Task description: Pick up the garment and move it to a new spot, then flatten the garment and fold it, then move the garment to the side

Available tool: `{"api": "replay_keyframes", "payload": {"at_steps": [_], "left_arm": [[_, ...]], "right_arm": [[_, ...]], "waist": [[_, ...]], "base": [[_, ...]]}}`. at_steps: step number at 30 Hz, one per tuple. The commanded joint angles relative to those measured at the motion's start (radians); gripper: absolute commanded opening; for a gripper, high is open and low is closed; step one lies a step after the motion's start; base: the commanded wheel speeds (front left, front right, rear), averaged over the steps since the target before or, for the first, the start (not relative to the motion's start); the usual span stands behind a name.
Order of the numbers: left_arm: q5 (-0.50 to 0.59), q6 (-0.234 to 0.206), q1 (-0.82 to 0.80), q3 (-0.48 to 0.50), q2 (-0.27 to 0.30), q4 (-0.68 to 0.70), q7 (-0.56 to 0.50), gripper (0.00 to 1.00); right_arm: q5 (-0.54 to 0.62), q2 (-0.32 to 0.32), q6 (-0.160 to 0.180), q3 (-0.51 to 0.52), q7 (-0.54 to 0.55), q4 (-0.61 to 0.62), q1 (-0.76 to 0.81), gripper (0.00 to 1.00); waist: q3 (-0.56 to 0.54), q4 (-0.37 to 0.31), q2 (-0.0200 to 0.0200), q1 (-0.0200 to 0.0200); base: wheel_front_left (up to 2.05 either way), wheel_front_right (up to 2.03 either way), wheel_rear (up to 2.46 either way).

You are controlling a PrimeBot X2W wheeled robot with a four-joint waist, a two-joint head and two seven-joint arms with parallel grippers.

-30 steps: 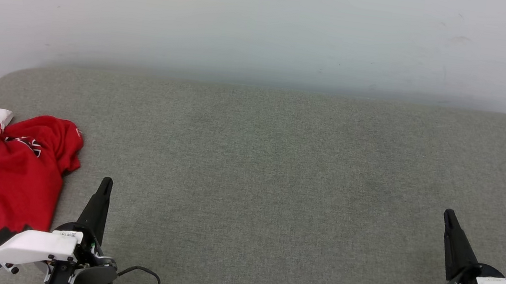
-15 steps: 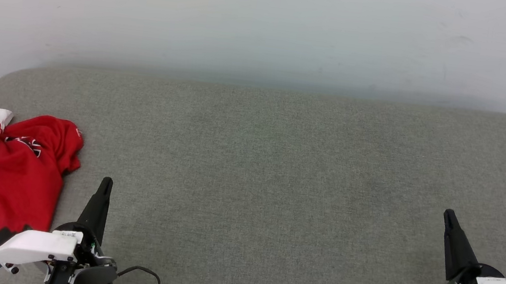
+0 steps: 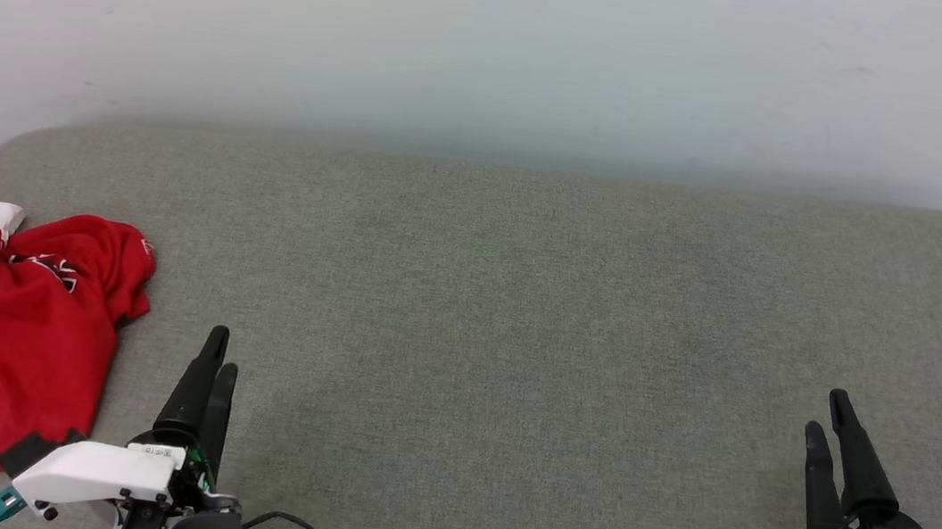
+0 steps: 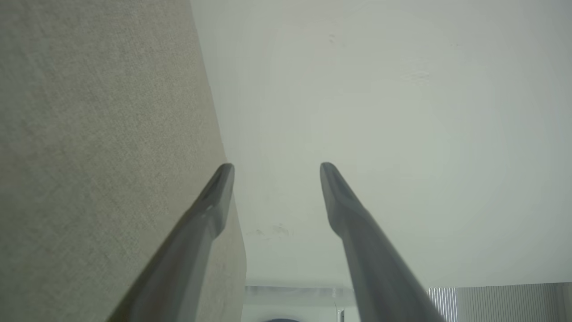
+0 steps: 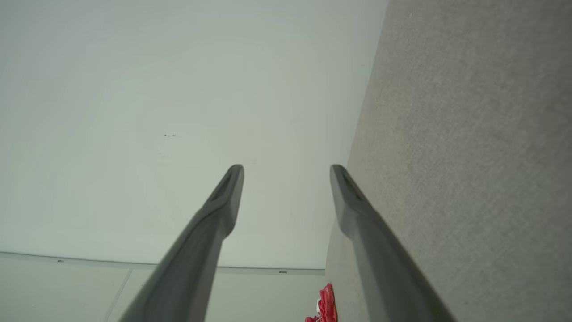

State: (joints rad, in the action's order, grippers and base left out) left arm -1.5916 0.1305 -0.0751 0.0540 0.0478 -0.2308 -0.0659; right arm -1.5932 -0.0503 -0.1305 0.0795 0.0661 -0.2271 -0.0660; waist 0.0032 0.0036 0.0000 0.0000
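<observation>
Nothing is done yet: the crumpled red jersey garment with white sleeves [image 3: 13, 334] lies at the left edge of the grey fabric-topped desk [image 3: 520, 306]. The left pincer [image 3: 225, 351] and right pincer [image 3: 826, 411] are both spread and empty.

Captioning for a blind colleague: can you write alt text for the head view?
A crumpled red-and-white garment lies at the left end of a grey fabric surface before a pale wall. The left gripper and right gripper, both open and empty, point up from the bottom corners.

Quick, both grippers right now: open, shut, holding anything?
Left gripper: open, holding nothing.
Right gripper: open, holding nothing.
</observation>
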Motion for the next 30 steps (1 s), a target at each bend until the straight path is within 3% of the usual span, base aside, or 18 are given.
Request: {"api": "replay_keyframes", "payload": {"at_steps": [1, 12, 21, 30], "left_arm": [[0.016, 0.0, -0.015, -0.018, 0.006, 0.037, 0.015, 1.0], [0.141, 0.0, -0.004, -0.044, 0.003, 0.108, 0.063, 1.0], [0.342, 0.0, 0.006, -0.06, 0.003, 0.142, 0.099, 1.0], [0.473, 0.0, 0.014, -0.071, 0.002, 0.16, 0.128, 1.0]], "right_arm": [[0.01, -0.001, 0.0, -0.011, -0.014, 0.036, -0.009, 1.0], [0.115, -0.002, 0.0, -0.032, -0.063, 0.086, 0.0, 1.0], [0.376, -0.002, 0.0, -0.028, -0.099, 0.119, 0.003, 1.0], [0.594, -0.001, 0.0, -0.032, -0.128, 0.146, 0.008, 1.0]], "waist": [[0.0, 0.001, 0.0, 0.0], [0.0, 0.009, 0.0, 0.0], [0.0, 0.015, 0.0, 0.0], [-0.001, 0.02, 0.0, 0.0]], "base": [[0.0, 0.0, 0.0], [0.0, 0.0, 0.0], [0.0, 0.0, 0.0], [0.0, 0.0, 0.0]]}}
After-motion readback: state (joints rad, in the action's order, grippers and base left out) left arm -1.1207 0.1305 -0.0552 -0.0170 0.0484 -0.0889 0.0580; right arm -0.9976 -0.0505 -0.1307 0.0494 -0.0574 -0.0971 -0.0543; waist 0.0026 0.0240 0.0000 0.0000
